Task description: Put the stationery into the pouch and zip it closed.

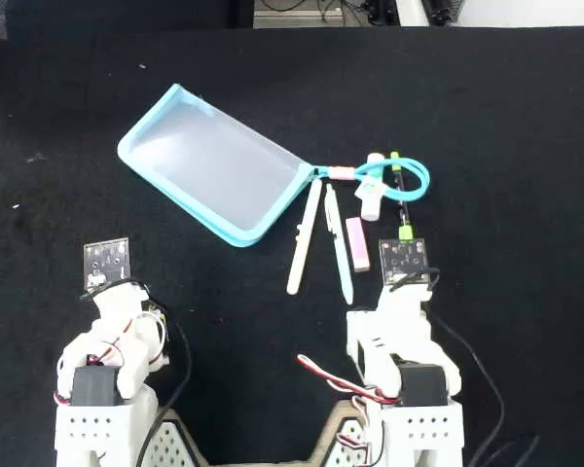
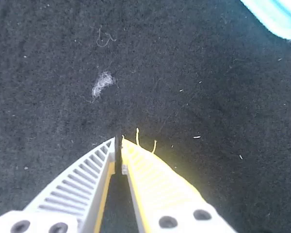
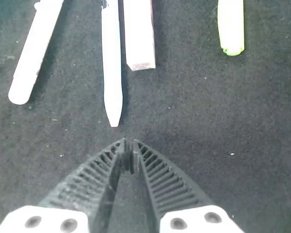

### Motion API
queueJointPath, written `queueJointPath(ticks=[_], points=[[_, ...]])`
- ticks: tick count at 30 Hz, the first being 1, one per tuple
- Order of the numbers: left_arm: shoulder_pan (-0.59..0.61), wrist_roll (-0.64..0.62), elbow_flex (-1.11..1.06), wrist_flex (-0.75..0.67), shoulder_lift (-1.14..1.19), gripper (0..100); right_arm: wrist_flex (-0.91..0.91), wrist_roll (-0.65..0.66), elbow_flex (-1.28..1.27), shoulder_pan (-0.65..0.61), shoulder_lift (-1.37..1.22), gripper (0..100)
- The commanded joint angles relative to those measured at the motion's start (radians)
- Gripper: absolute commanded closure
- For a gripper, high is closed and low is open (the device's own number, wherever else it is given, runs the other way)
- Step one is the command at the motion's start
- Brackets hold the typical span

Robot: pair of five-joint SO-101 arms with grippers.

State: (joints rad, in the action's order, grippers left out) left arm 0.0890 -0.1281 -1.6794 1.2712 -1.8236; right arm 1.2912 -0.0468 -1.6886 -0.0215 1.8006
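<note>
Surface: black cloth table [image 1: 526, 117], bare room on all sides of the items.
Pouch: light blue translucent flat pouch [image 1: 214, 165], lies flat just left of the stationery; which edge is open, can't tell.
Stationery: plain white pen [image 1: 305, 238], white pen with teal trim [image 1: 339, 248], pink eraser block [image 1: 357, 243] and green-capped marker [image 1: 406, 232], all outside the pouch, side by side, long axes running away from the right arm.
Right gripper [image 3: 129, 144]: fingers pressed together, empty, tips near the teal-trim pen's point, in line with its axis.
Left gripper [image 2: 120, 144]: fingers together, empty, over bare cloth, pouch well apart.
Nearer arm: right for pens, left for pouch.
Next, likely: right fingers must open and straddle a pen across its axis.
</note>
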Motion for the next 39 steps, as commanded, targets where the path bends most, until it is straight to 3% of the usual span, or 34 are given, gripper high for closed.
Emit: queueJointPath(ticks=[1, 39], points=[[-0.012, 0.000, -0.019, 0.005, -0.008, 97, 0.008, 0.008, 0.005, 0.012, 0.085, 98.7], [-0.012, 0.000, -0.019, 0.005, -0.008, 97, 0.008, 0.008, 0.005, 0.012, 0.085, 98.7]])
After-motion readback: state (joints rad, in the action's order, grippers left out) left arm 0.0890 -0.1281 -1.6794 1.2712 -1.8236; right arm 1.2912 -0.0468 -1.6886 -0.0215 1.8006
